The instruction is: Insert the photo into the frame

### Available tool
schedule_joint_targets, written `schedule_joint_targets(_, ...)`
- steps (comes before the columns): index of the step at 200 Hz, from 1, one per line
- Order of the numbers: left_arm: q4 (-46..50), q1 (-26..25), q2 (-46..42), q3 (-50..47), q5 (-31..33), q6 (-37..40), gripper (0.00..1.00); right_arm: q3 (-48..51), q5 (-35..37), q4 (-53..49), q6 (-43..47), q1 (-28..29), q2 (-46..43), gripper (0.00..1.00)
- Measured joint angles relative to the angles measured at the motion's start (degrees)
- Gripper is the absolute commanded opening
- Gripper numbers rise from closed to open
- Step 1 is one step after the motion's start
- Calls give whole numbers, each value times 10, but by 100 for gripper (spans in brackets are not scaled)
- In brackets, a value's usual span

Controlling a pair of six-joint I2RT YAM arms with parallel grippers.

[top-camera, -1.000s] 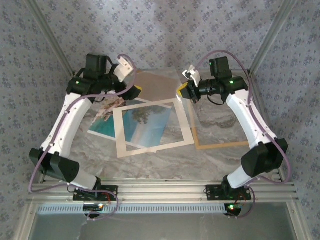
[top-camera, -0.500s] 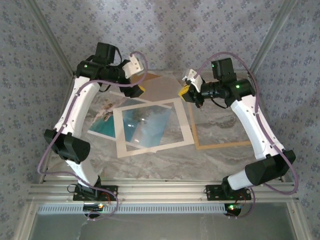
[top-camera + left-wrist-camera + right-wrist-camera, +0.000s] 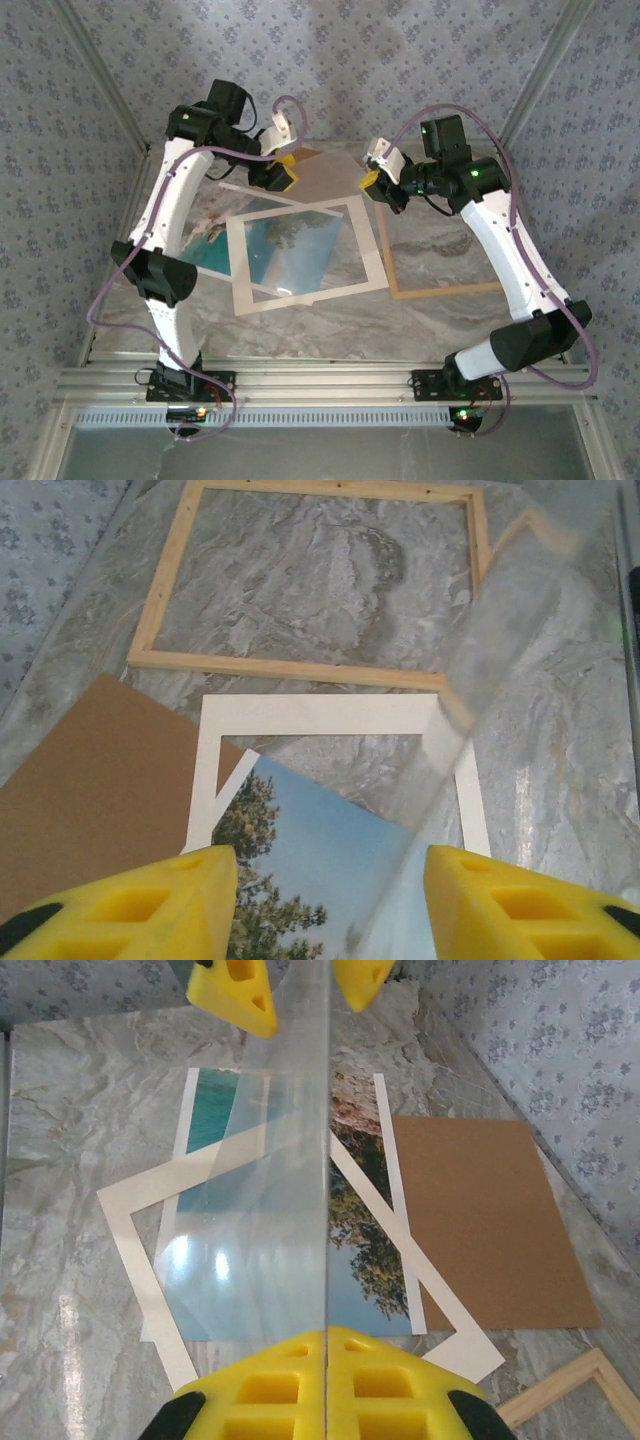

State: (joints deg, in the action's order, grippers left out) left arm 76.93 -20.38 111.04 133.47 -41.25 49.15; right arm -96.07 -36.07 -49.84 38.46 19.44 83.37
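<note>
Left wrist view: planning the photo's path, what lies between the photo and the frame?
In the left wrist view, one strip of the white mat lies between the photo and the frame, then a thin band of bare marble table.

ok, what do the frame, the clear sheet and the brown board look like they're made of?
The frame looks like pale, unvarnished wood: matte, with faint grain. The clear sheet is transparent and glossy, with glare spots; it could be glass or acrylic, and the look doesn't settle which. The brown board is a flat, matte, uniform brown, probably cardboard or fibreboard.
</note>
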Motion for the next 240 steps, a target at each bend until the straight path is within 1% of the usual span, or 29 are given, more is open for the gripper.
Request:
schedule_joint_targets(18,7,-1,0,2,-7,-5,35,0,11,6,0,0,0,0)
schedule_joint_targets(28,9,-2,0,2,-8,-6,32,0,17,10,0,0,0,0)
schedule_joint_targets(63,5,-3,-3,-10,-7,-16,25,0,23,25,-3,0,0,0)
schedule_joint_targets(89,-5,-3,-14,-48,0,-19,12,0,23,37,-9,1,1,0)
schedule_joint_targets(106,-9,-3,-22,-68,2,-24,0,0,23,44,-18,4,4,0)
schedule_joint_targets(116,-15,-3,-28,-76,6,-28,0,0,23,47,-24,5,6,0)
schedule_joint_targets(128,-21,-3,-35,-81,11,-34,0,0,23,54,-36,6,9,7)
schedule_joint_targets(133,-22,-3,-38,-82,14,-39,0,0,23,58,-43,6,10,12)
schedule_joint_targets(150,-27,-3,-49,-84,23,-61,0,0,28,75,-73,6,10,42)
schedule_joint_targets(158,-30,-3,-56,-84,27,-75,0,0,30,82,-90,5,10,52)
schedule_joint_targets(160,-31,-3,-57,-84,28,-78,0,1,30,86,-96,4,10,56)
schedule_joint_targets(163,-33,-3,-59,-84,30,-83,0,2,31,90,-99,3,10,68)
schedule_joint_targets(169,-36,-3,-64,-84,34,-97,0,5,33,101,-118,0,10,84)
schedule_joint_targets(174,-38,-3,-69,-84,37,-107,0,9,34,111,-136,-4,9,96)
schedule_joint_targets(176,-38,-3,-70,-84,38,-111,0,11,35,116,-140,-6,9,99)
schedule_joint_targets(204,-43,-3,-96,-84,49,-174,0,70,40,191,-249,-58,-9,100)
schedule_joint_targets(226,-54,-3,-122,-96,49,-213,0,157,45,264,-332,-111,-44,100)
schedule_joint_targets(240,-64,-4,-142,-112,49,-230,0,214,55,308,-374,-130,-69,100)
